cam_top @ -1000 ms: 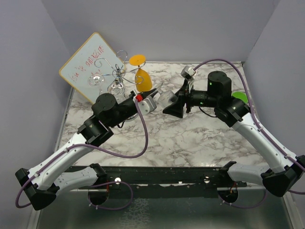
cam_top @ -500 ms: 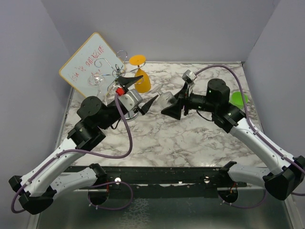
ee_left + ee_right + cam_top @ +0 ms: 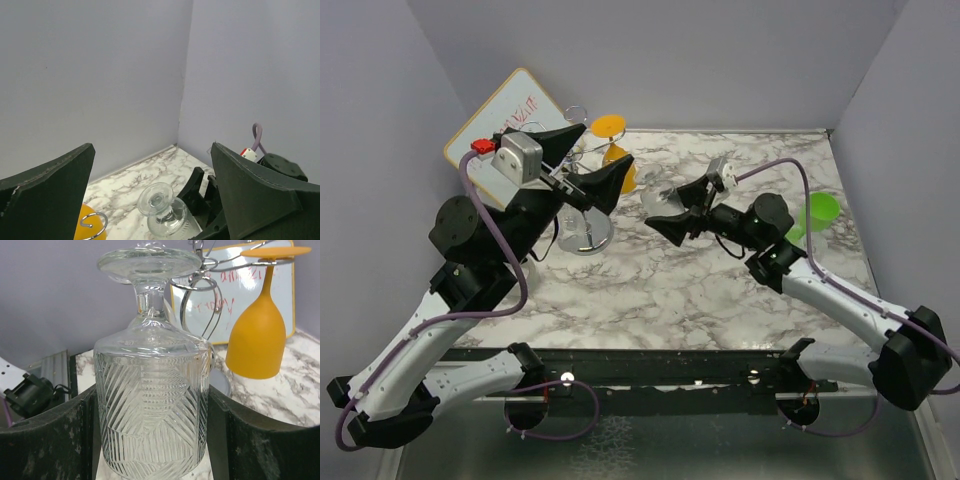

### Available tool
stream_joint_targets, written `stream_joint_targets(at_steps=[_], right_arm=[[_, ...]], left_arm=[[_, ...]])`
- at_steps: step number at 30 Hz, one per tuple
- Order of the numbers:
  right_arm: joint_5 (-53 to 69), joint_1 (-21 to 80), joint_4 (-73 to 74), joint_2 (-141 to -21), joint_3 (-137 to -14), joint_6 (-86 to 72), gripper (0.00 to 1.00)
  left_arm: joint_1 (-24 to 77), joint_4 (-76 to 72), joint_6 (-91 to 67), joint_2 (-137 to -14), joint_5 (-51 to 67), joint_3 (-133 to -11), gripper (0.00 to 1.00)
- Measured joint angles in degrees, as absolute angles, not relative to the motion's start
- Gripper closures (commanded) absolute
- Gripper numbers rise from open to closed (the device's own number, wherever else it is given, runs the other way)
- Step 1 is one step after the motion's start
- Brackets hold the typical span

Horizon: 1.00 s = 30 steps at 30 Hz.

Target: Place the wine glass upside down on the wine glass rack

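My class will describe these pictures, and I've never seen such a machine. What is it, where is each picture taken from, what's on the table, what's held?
Two robot arms are bolted at the near edge of a marble table, each ending in a two-finger gripper. One picture looks down from above and behind; the other two come from a camera on each wrist. On the table: a chrome rack with an orange glass hanging upside down, a whiteboard, a green cup. The right gripper holds a clear glass upside down by its bowl. The left gripper is open and empty, raised by the rack.
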<state>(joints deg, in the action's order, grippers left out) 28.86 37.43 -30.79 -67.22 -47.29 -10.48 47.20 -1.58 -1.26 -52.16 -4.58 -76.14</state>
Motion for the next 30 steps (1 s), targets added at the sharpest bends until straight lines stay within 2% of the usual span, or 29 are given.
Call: stream_joint_targets(at_steps=[13,30], right_arm=[[14.9,40.1,-59.7,-84.1,-45.7,-11.9,1.00],[14.3,40.8,-69.8,-97.6,-52.3,-14.9,1.00]], left_arm=[[47.2,1.1,-5.3,-53.9,-9.0,-76.1,0.01],[47.2,-0.1,-3.5,-53.8,-14.9,-76.0,0.01]])
